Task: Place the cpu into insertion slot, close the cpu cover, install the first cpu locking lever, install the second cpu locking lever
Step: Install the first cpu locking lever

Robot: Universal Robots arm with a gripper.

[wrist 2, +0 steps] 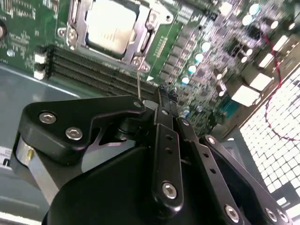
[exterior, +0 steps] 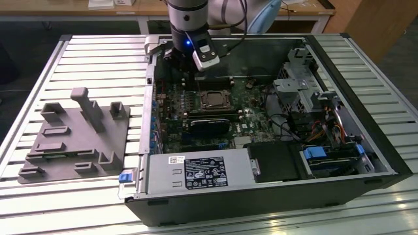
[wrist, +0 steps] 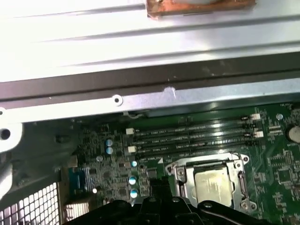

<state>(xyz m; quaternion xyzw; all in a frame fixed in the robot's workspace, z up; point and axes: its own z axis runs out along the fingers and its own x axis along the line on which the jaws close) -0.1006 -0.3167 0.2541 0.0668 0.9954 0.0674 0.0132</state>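
Item: cpu (wrist 2: 110,26). Seated in insertion slot (wrist 2: 71,33) on green mobo, cpu cover (wrist 2: 140,33) down over it, in both wrist views.
Step in hand (judged): locking lever (wrist 2: 139,82), a thin wire rod standing up at socket corner.
To do it well: push w/ fingertip side, sweep rod down under its catch, keep off memory slots (wrist 2: 93,65).
Gripper (wrist 2: 161,91): narrow, fingers together, nothing between; tip just beside rod.
Arm (exterior: 188,19): upright over PC case (exterior: 385,147).
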